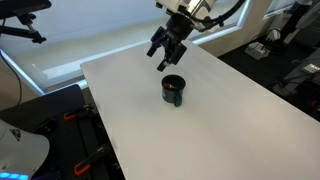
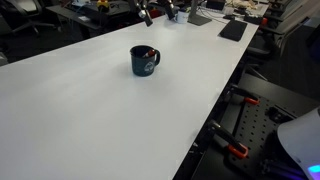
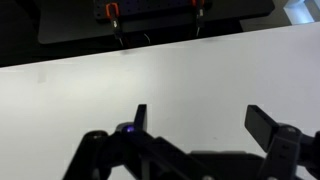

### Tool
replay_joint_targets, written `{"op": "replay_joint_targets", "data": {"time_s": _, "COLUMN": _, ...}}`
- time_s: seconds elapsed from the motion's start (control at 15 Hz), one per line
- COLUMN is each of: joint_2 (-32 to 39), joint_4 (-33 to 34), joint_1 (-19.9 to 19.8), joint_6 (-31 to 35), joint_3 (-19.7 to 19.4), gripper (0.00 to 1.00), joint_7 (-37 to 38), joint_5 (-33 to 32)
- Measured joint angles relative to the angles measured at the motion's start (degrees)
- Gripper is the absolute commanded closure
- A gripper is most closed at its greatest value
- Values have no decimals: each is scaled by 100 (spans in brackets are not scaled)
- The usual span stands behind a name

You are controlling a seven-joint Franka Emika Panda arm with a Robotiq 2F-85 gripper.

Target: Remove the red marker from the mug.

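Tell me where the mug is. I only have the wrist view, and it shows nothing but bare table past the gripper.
Observer: The mug stands upright on the white table, outside your frame. In an exterior view it appears just below the gripper.
Operator: Confirm the marker is in it.
Observer: Yes. The red marker shows as a red tip at the mug's rim in an exterior view.
Operator: Report any contact.
Observer: None. The gripper hangs open above the table, apart from the mug.
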Motion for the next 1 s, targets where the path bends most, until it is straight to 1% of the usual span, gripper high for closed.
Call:
{"op": "replay_joint_targets", "data": {"time_s": 0.47, "joint_2": 636, "joint_4": 527, "joint_1": -13, "joint_6": -4, "joint_3": -90, "gripper": 0, "joint_7": 7, "joint_5": -9}}
{"op": "replay_joint_targets", "data": {"time_s": 1.0, "joint_2": 832, "joint_4": 696, "joint_1": 0, "joint_6": -2, "joint_3": -92, "gripper": 0, "joint_7": 3, "joint_5": -9}}
